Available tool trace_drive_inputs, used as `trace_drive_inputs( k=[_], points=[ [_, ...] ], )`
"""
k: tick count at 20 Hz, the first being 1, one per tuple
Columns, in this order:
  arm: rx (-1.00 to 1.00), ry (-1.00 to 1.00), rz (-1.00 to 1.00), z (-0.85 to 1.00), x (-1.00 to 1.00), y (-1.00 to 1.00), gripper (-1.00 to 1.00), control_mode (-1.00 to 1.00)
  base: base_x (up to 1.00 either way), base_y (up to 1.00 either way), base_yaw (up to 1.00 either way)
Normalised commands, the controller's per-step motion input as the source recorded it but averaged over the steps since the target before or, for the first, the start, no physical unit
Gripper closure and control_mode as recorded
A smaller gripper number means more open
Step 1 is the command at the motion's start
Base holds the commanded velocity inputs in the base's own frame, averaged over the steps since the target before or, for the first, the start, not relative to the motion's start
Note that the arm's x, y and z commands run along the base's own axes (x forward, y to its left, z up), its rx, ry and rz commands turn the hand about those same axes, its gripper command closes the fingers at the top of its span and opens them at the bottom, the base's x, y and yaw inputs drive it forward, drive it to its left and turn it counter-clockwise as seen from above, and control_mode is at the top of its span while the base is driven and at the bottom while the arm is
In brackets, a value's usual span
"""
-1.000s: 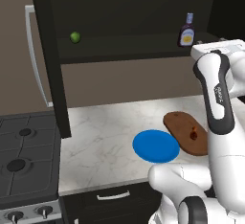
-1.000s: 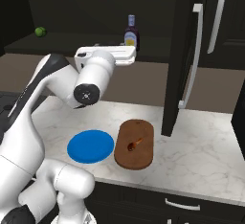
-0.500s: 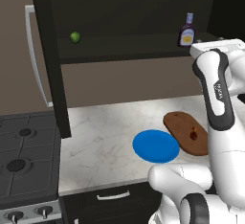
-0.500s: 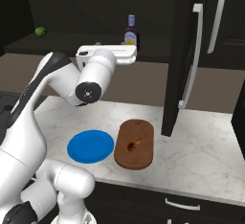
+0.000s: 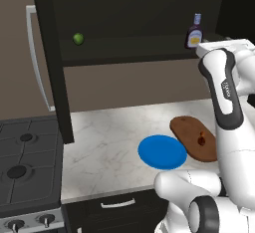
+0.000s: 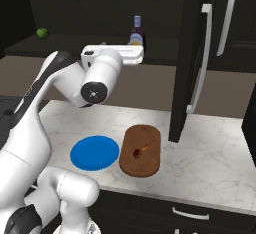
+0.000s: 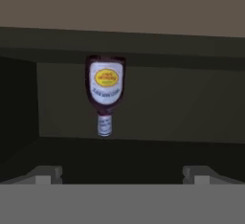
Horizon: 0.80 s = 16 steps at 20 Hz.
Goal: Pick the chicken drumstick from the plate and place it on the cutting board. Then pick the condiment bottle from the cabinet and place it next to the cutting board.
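Hand view: the condiment bottle (image 7: 105, 94) appears upside down, the camera being rolled over, straight ahead between the claw's (image 7: 122, 174) two spread fingertips and apart from both. It stands upright on the shelf of the dark cabinet (image 5: 129, 8), with the raised arm just short of it. On the worktop (image 6: 210, 148) below, the chicken drumstick (image 6: 141, 150) lies on the cutting board (image 6: 150, 165), beside the bare blue plate (image 6: 95, 153). The bottle looks small, rigid, light and probably smooth, narrowing at its neck. The labelled belly seems the safest hold, squeezed squarely; a nudge might topple it.
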Motion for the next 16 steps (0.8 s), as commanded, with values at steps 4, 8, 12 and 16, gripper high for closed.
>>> trace_drive_inputs(
  k=[4, 8, 12, 16],
  points=[
    [0.01, 0.00, 0.00, 0.01, 0.18, 0.00, -1.00, -1.00, 0.00, 0.00, 0.00],
    [0.00, 0.00, 0.00, 0.01, 0.20, 0.00, -1.00, -1.00, 0.00, 0.00, 0.00],
    [0.00, 0.00, 0.00, 0.00, 0.20, 0.00, -1.00, -1.00, 0.00, 0.00, 0.00],
    [0.00, 0.00, 0.00, 0.00, 0.18, 0.00, -1.00, -1.00, 0.00, 0.00, 0.00]
  ],
)
